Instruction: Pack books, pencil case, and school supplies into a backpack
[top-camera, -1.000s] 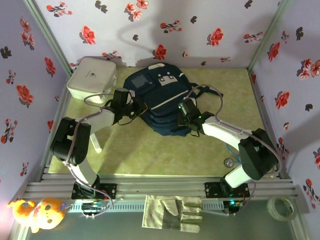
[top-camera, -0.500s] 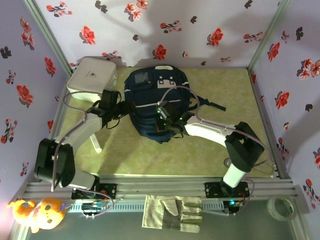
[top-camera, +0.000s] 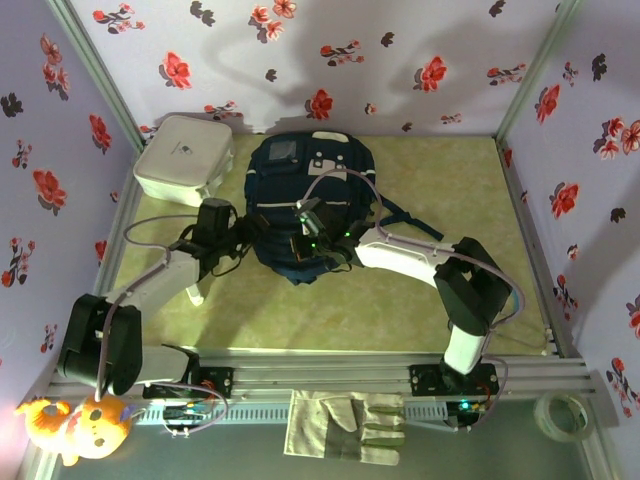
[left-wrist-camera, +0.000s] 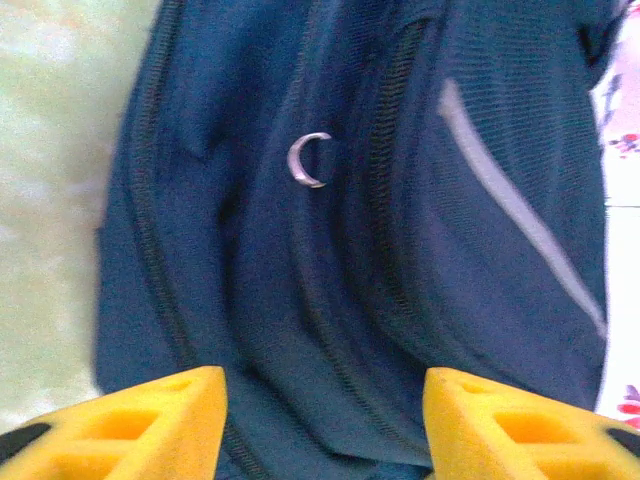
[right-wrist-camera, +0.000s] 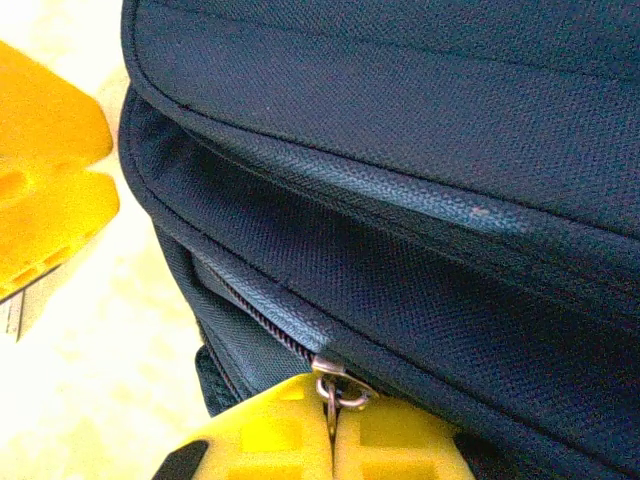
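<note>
Seemingly late on: the backpack (top-camera: 310, 190) lies just ahead of both claws, its zipper pull (right-wrist-camera: 335, 388) pinched in the closed right gripper (right-wrist-camera: 333, 440); zipping remains. The left gripper (left-wrist-camera: 325, 410) gapes, holding nothing. Since a second ago the right has slid leftward along the bag's near edge; the left has opened.

The large navy-blue fabric backpack (top-camera: 312, 195) lies flat on the yellow-green table (top-camera: 430, 300), front panel up, near the far edge and slightly left of centre. Light grey patches and a pale stripe mark its front. Dark straps trail off to the right. Its small metal zip puller (right-wrist-camera: 336, 388) sits low on the near side.
</note>
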